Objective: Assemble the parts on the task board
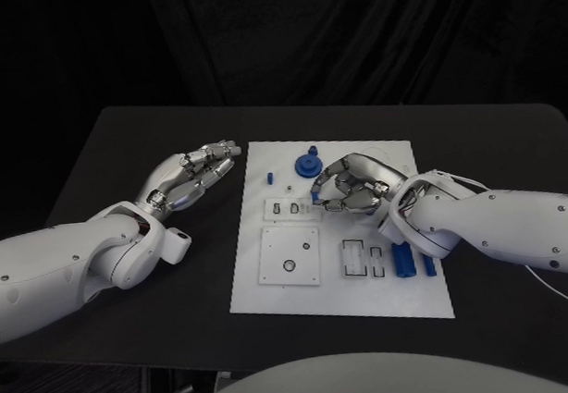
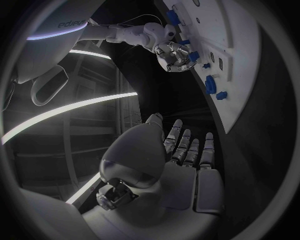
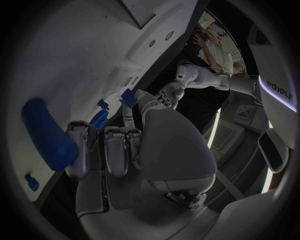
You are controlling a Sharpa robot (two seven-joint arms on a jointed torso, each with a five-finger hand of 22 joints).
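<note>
Approach step: right hand (image 1: 346, 187), fingers closed on a small blue part, hovers over the task board (image 1: 374, 300) beside the blue gear (image 1: 311, 163) (left hand (image 1: 199, 174) spread, idle); next, a precise pinch.

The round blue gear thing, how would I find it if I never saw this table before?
Find the white task board in the middle of the black table. Go to its far edge, just beyond the right hand that hovers over the board. The blue gear sits there: it is wide and round with a knob on top, while the other blue parts near it are thin pegs or straight bars.
</note>
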